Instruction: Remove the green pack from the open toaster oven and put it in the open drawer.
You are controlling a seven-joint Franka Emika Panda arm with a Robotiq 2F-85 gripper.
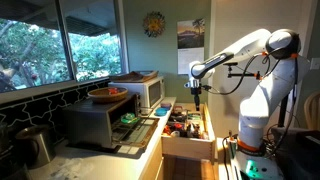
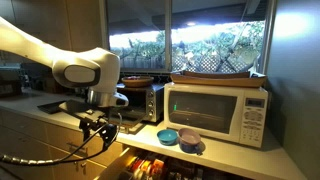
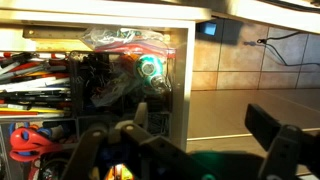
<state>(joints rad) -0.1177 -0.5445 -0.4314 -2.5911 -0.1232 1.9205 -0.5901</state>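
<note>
The green pack (image 1: 128, 118) lies on the dropped door of the dark toaster oven (image 1: 92, 124), which also shows in an exterior view (image 2: 143, 102). The open drawer (image 1: 188, 146) holds many small colourful things; the wrist view shows its side wall (image 3: 180, 92) and its contents from above. My gripper (image 1: 197, 97) hangs over the drawer, away from the oven, and also shows in an exterior view (image 2: 100, 131). In the wrist view its fingers (image 3: 205, 140) are wide apart with nothing between them. The pack is hidden in the wrist view.
A white microwave (image 2: 216, 112) stands beside the oven with a tray on top (image 1: 135, 76). A blue bowl and a purple bowl sit on the counter in front of it. A bowl (image 1: 106, 94) rests on the oven. A metal pot (image 1: 36, 143) stands nearby.
</note>
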